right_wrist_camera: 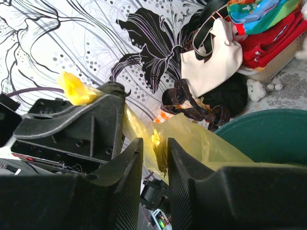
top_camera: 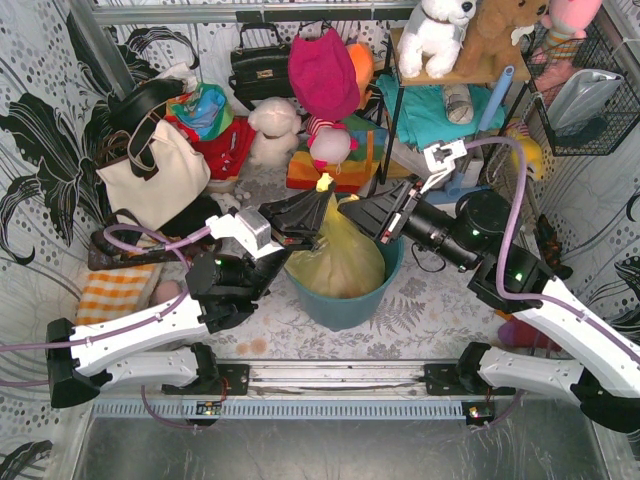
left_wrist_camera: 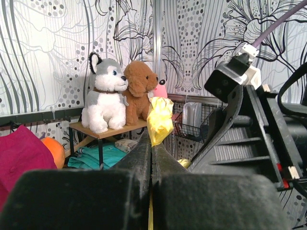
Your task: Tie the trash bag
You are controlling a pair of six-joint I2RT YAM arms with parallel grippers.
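Observation:
The trash bag (top_camera: 340,258) is thin yellow plastic and sits in the round teal bucket (top_camera: 345,305). Its top is pulled up into a peak. My left gripper (top_camera: 315,225) is shut on one gathered end of the bag, and a yellow tuft (left_wrist_camera: 159,120) sticks out past its fingertips (left_wrist_camera: 144,146). My right gripper (top_camera: 347,208) is open just to the right of the peak. In the right wrist view a twisted yellow strand (right_wrist_camera: 159,146) stands between the jaws of my right gripper (right_wrist_camera: 154,143), against the right finger. The bag (right_wrist_camera: 196,141) drapes behind them.
A cream tote bag (top_camera: 160,175) and a black handbag (top_camera: 260,65) stand at the back left. Plush toys (top_camera: 325,90) and a shelf (top_camera: 440,75) crowd the back. A wire basket (top_camera: 590,95) hangs at the right. A metal rail (top_camera: 330,378) runs along the front.

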